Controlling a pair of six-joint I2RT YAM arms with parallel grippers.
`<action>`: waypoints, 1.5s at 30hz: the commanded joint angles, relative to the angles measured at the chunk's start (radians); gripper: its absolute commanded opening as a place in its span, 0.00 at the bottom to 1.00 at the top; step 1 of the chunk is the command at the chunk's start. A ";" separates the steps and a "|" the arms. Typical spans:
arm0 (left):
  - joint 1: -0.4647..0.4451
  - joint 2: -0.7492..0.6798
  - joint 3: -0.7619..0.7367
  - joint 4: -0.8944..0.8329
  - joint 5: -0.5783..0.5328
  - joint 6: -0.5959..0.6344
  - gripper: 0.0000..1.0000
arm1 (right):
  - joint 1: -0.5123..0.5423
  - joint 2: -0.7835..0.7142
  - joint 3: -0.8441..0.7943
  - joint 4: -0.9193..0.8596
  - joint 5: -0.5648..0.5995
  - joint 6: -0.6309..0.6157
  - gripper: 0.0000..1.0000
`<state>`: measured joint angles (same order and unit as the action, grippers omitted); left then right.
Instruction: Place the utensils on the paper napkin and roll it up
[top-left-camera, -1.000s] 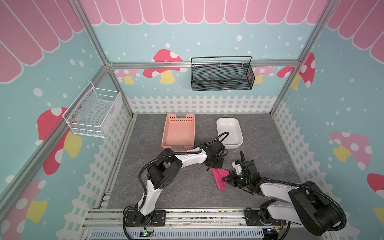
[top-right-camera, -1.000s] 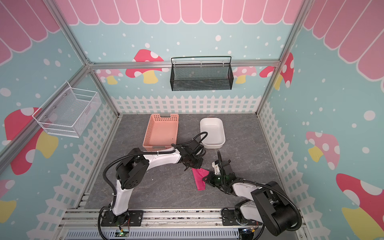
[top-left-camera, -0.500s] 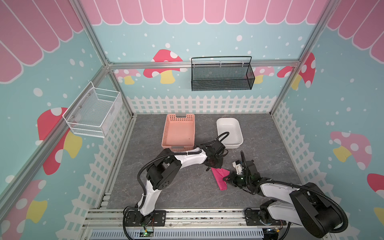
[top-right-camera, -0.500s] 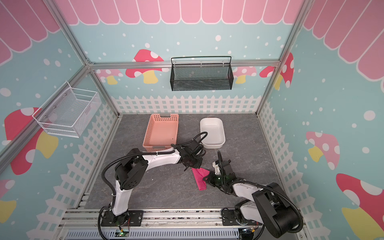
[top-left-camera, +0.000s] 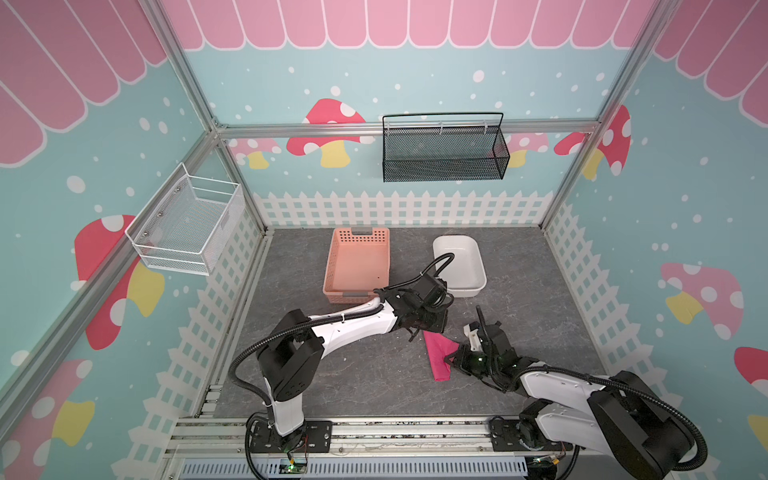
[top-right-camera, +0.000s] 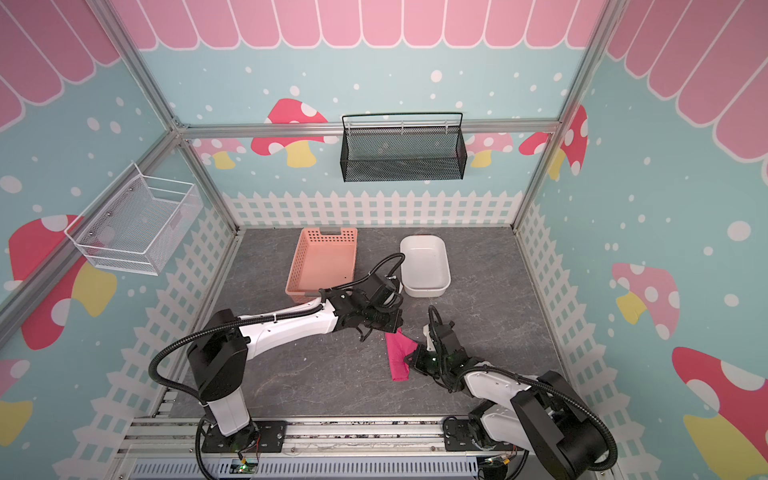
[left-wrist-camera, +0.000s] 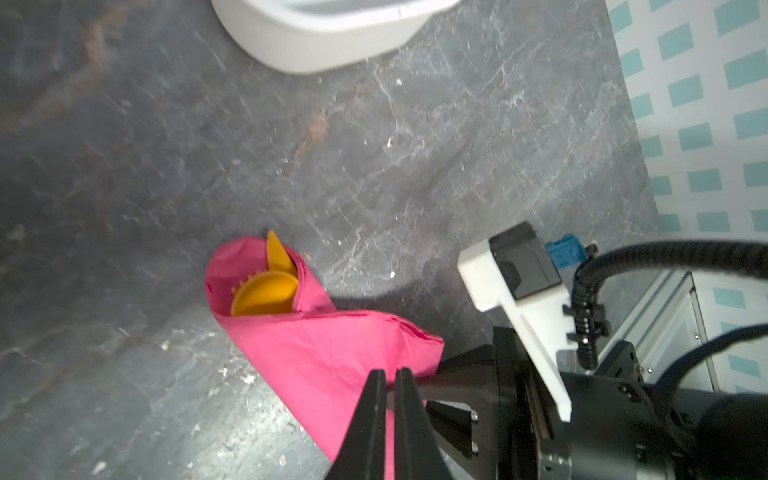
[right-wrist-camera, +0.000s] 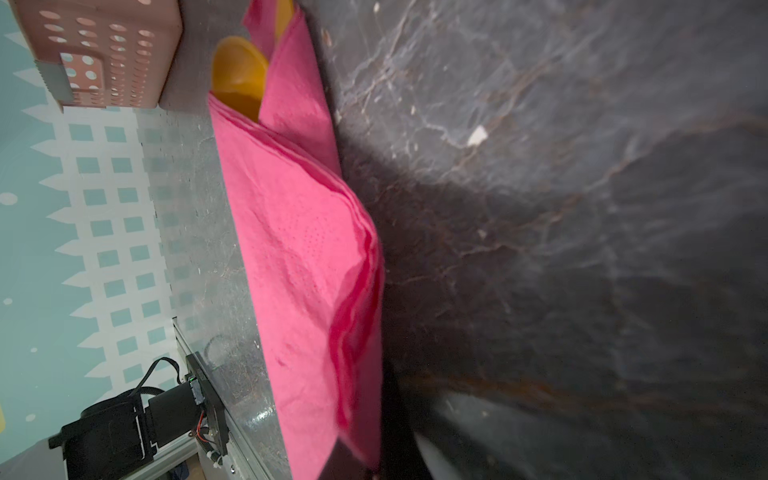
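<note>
— What are you working inside?
— You've got teal walls (top-left-camera: 415, 83) with mushrooms, white dots, a picket fence print (top-left-camera: 399, 208) and pink scallops on top.
— And your floor?
— Grey marbled floor (top-left-camera: 540, 270). A black mesh basket (top-left-camera: 444, 166) hangs on the back wall and a white wire basket (top-left-camera: 183, 224) on the left wall.

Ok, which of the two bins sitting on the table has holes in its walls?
The salmon-pink basket. Its walls are perforated, while the white tub beside it has smooth, solid walls.

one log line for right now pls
stage: rolling | paper napkin: wrapped round utensils, ends showing | left gripper: shut, over napkin | right gripper: shut, at napkin's edge
</note>
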<state>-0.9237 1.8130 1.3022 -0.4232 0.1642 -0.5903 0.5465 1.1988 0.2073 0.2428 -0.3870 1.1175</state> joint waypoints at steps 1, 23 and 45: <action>-0.018 -0.012 -0.101 0.060 0.020 -0.064 0.09 | 0.045 0.047 -0.016 -0.067 0.066 0.075 0.00; -0.017 0.034 -0.293 0.172 0.048 -0.119 0.07 | 0.133 0.066 -0.019 -0.021 0.110 0.142 0.01; -0.010 0.057 -0.316 0.182 0.057 -0.123 0.06 | 0.081 -0.280 0.177 -0.420 0.171 -0.007 0.22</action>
<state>-0.9421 1.8343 1.0149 -0.1913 0.2382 -0.7040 0.6289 0.9039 0.3592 -0.1898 -0.1791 1.1450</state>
